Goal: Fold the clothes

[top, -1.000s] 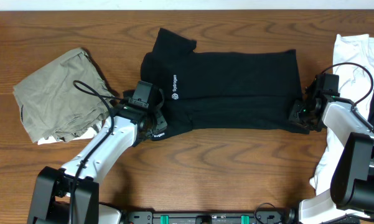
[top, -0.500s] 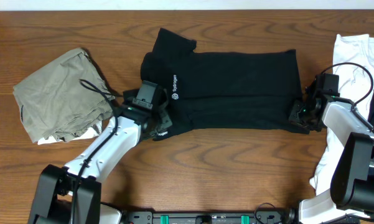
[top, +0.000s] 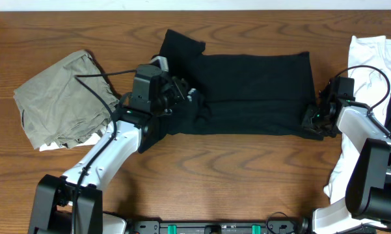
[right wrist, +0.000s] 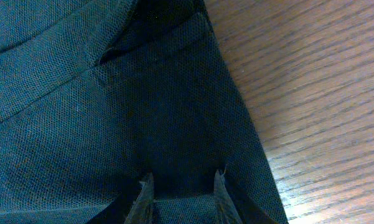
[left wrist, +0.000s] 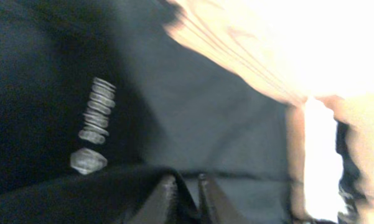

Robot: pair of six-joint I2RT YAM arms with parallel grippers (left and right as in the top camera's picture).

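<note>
Black shirt (top: 254,91) now has its logo side lifted by left claw (top: 188,97).

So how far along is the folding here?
Done: black shirt lies folded lengthwise into a band. In hand: left end effector lifts its logo end; right end effector pinches the hem corner. Remaining: crosswise fold, plus the crumpled olive garment and white garment.

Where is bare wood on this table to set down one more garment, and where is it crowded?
Free: the front strip of table below the black shirt; the back-left corner beyond the olive-grey garment. Crowded: the right edge, by the white garment.
</note>
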